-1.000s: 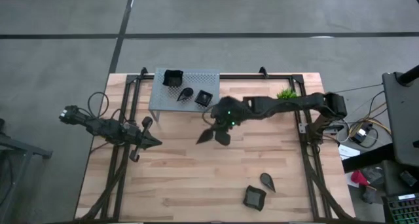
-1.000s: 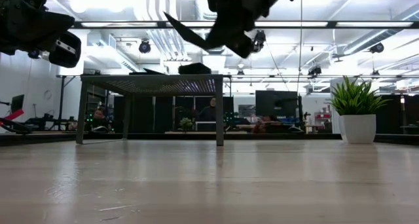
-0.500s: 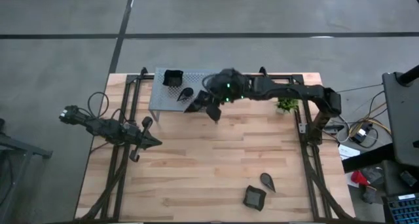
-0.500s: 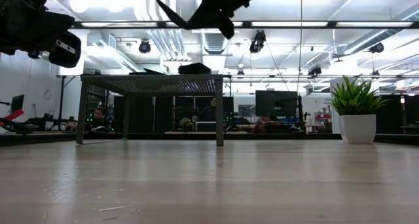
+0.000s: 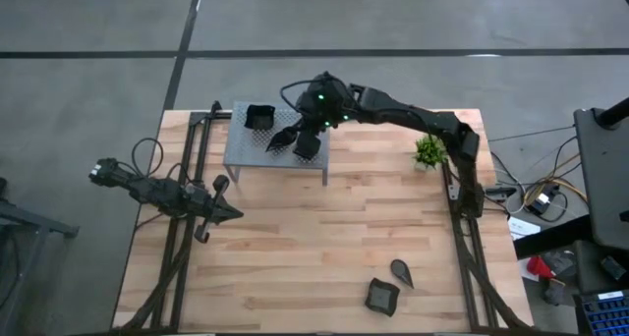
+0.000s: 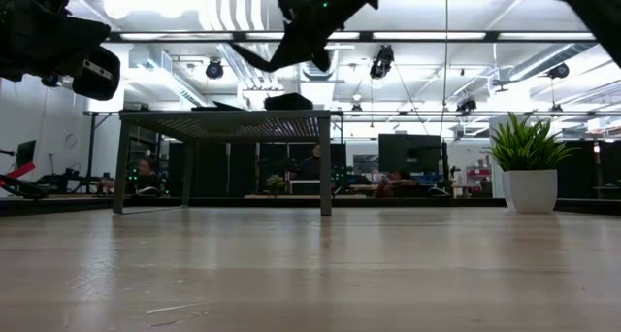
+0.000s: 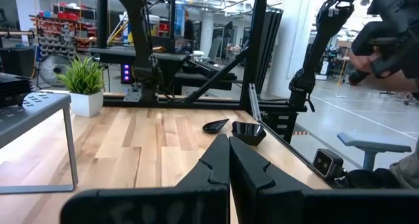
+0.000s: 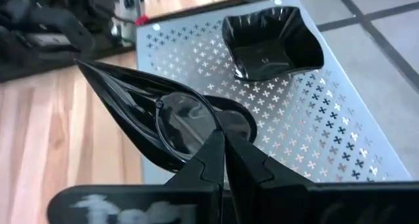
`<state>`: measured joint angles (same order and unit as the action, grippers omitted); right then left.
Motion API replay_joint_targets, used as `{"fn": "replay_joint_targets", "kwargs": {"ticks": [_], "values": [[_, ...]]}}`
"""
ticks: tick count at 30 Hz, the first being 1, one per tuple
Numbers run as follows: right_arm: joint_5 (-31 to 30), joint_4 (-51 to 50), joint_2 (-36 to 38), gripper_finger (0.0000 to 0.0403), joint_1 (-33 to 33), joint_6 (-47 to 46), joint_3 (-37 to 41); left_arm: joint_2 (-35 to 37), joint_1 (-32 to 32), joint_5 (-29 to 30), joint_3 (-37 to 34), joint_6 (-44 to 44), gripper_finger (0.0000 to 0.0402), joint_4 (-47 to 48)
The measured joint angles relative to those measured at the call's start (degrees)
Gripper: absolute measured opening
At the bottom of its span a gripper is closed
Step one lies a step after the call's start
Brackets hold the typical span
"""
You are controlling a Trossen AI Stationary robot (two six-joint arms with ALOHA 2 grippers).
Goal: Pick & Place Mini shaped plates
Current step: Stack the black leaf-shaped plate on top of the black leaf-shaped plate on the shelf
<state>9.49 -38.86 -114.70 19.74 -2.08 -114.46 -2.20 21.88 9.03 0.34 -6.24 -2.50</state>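
While two plates, a square one (image 5: 381, 296) and a teardrop one (image 5: 401, 271), waited on the near part of the tabletop (image 5: 295, 248), likely the pile to be carried from, the work was going on at the far side. The left hand (image 5: 228, 212) was parked well above the table at the left edge, its fingers pressed together on nothing (seen in its own wrist view), idle.

Farther back, the right hand (image 5: 298, 137) hung above the grey perforated stand (image 5: 241, 144), clamped on the rim of a teardrop plate (image 8: 154, 122) so the pointed end stuck out ahead of the fingers. That edge grip probably left the plate's underside free for setting down flat. In the low view the held plate was clearly above the stand top, not touching.

On the stand already: a wavy-rimmed square plate (image 5: 259, 117) toward the far left corner, another dark plate (image 8: 236, 122) showing just under the held one, and a small square plate (image 5: 307, 147) near the stand's front right edge. Judging by that, the stand was the drop spot. The green plant (image 5: 428, 151) stood well apart to the right.
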Motion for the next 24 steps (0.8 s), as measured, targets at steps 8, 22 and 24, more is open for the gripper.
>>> {"fn": "replay_joint_targets", "kwargs": {"ticks": [8,22,24], "values": [[2.5,-9.5,-10.2,0.0008,1.0,6.5,-15.2,0.0,0.0,0.0,0.0,0.0,0.0000,0.0],[2.5,-12.4,-15.2,0.0008,2.5,9.5,-20.4,0.0,0.0,0.0,0.0,0.0,0.0000,0.0],[2.5,-12.2,-15.4,0.0009,2.5,10.1,-20.4,0.0,0.0,0.0,0.0,0.0,0.0000,0.0]]}}
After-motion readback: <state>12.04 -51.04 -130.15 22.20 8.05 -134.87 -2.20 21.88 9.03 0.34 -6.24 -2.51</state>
